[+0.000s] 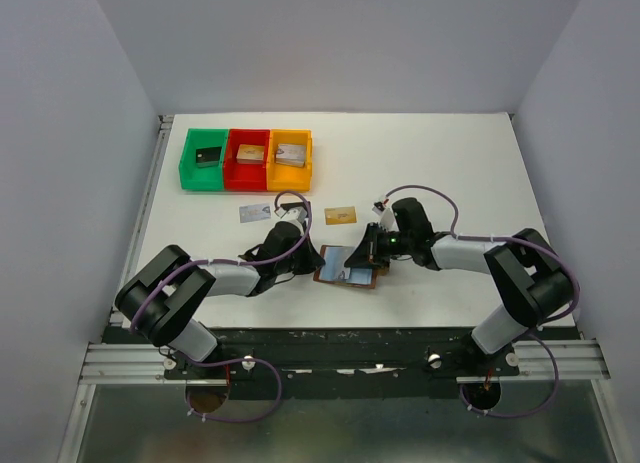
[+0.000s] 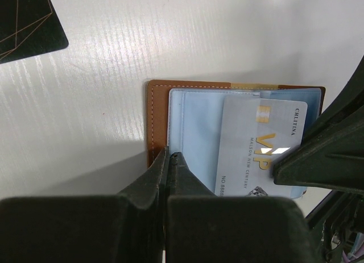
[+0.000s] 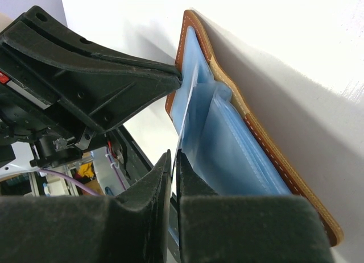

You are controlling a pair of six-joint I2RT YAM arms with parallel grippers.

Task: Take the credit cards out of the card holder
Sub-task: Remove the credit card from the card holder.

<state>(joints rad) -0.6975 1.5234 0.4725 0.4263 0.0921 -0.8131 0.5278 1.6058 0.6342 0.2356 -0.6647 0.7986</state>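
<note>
Wallet of brown leather (image 1: 345,268), bifold, lies open on the white tabletop (image 1: 450,163); the closed left claw (image 2: 169,156) presses its edge, and the right claw (image 3: 173,158) pinches a thin silvery grey-blue card (image 2: 250,149).

Your left arm (image 1: 225,278) and right arm (image 1: 465,253) have chunky black joint housings joined by light grey tubes; purple cables (image 1: 428,189) loop loosely along both; your fingers (image 2: 193,189) are matte black and tapered.

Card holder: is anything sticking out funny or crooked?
Yes: a silvery card pokes partway out of the blue pocket of the card holder, slightly tilted instead of tucked in. Nothing looks torn or spilled.
</note>
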